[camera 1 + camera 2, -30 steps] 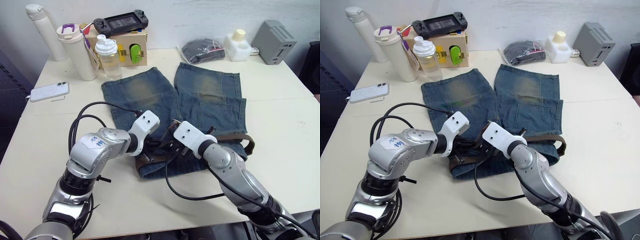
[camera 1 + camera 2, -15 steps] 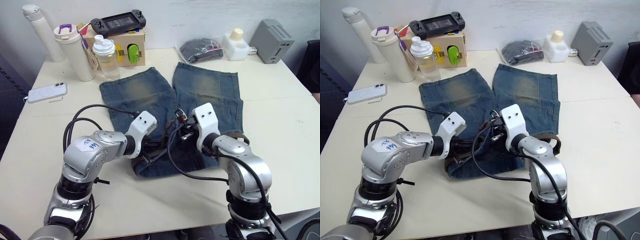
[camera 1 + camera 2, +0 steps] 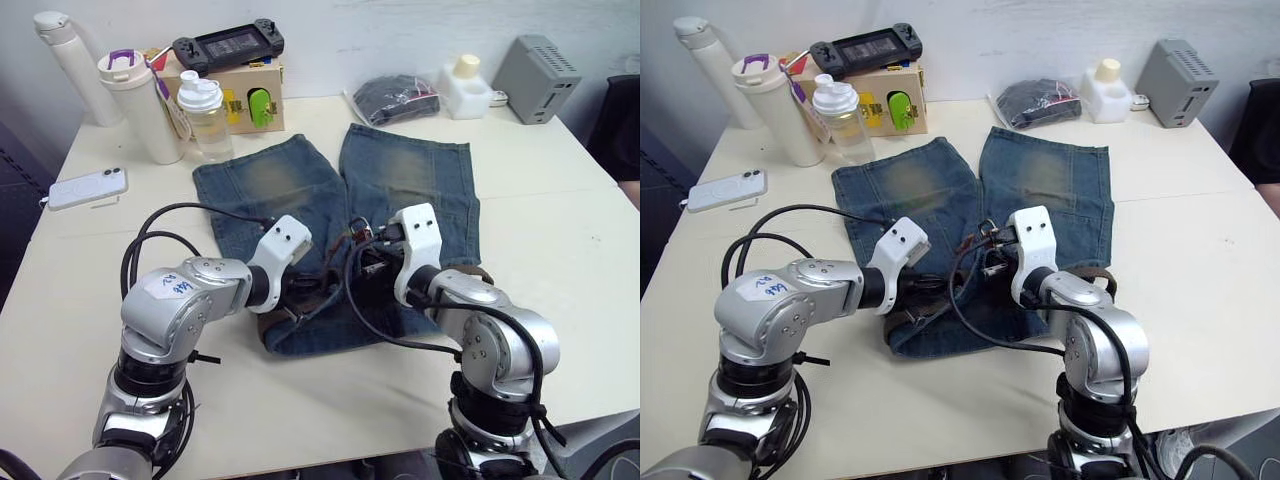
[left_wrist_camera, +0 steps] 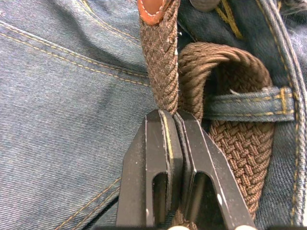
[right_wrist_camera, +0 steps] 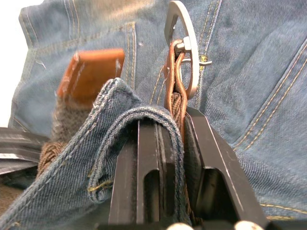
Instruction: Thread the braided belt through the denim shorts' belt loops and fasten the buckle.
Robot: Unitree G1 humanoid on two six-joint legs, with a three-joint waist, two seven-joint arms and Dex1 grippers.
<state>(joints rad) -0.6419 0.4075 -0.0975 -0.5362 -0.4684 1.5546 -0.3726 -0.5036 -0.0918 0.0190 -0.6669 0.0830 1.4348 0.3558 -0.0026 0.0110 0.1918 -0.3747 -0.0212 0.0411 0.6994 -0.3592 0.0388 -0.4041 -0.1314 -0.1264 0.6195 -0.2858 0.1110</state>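
Both hands mid-frame over shorts (image 3: 300,180): left hand (image 4: 173,120) clamped on belt (image 4: 163,72); right hand (image 5: 172,120) pinching belt end below buckle (image 5: 184,48) plus waistband fold.

**Count of things on the table**

One pair of denim shorts (image 3: 400,185) lies at the centre of the table (image 3: 560,260), with one braided belt (image 4: 160,62) on it. The belt carries one buckle (image 5: 184,45) and one tan tip (image 5: 91,72). One belt loop (image 4: 249,103) can be made out clearly.

Toward eleven o'clock stand three bottles: one white flask (image 3: 65,50), one tumbler with a purple lid (image 3: 135,105), one clear shaker (image 3: 205,115). One box (image 3: 250,95) there bears one game console (image 3: 222,45).

At nine o'clock: one phone (image 3: 85,187).

Toward one o'clock: one dark bagged bundle (image 3: 395,97), one small white bottle (image 3: 465,88), one grey device (image 3: 535,65).

Two grippers, left (image 4: 175,117) and right (image 5: 168,120).
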